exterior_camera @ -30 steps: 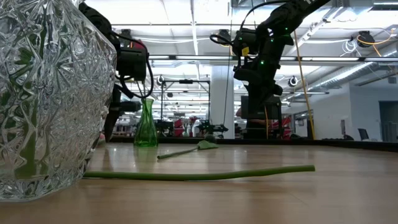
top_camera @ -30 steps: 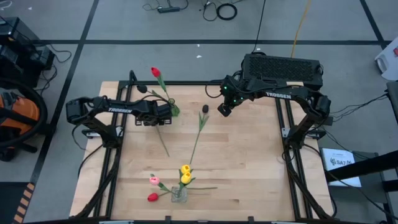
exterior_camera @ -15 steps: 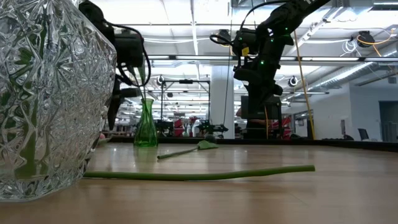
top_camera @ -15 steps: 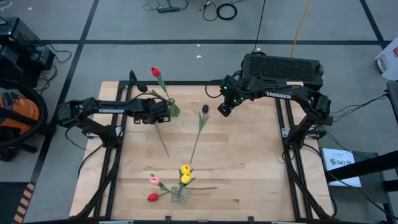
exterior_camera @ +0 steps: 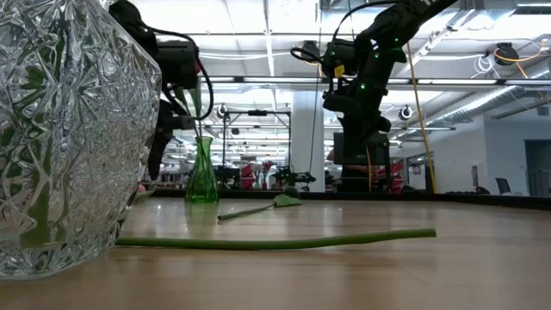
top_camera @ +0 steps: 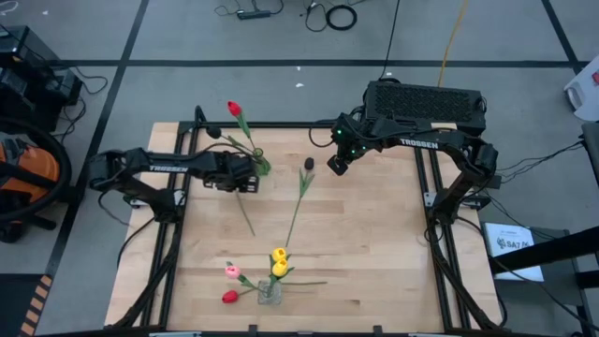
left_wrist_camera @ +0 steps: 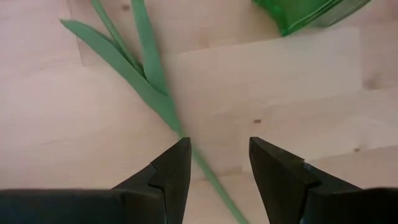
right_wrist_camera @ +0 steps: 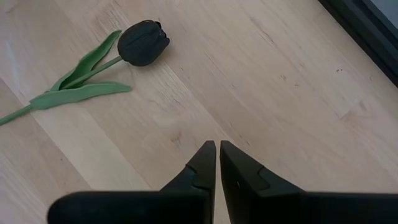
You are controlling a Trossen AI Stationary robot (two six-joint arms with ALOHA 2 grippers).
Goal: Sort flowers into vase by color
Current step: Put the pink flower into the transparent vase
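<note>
Flowers are split up: 2 yellow, 1 pink and 1 red in the clear vase (top_camera: 270, 292) at the near edge, a red tulip (top_camera: 234, 109) in the green vase (top_camera: 261, 166), and a dark tulip (top_camera: 308, 164) loose mid-worktop. The left pincer (left_wrist_camera: 214, 168) hovers open over a green stem (left_wrist_camera: 163, 109), holding nothing. It sits close to the green vase, so a sloppy lift could tip it. The right pincer (right_wrist_camera: 217, 163) is shut and empty. Only the left wrist view shows that stem between the fingers.
</note>
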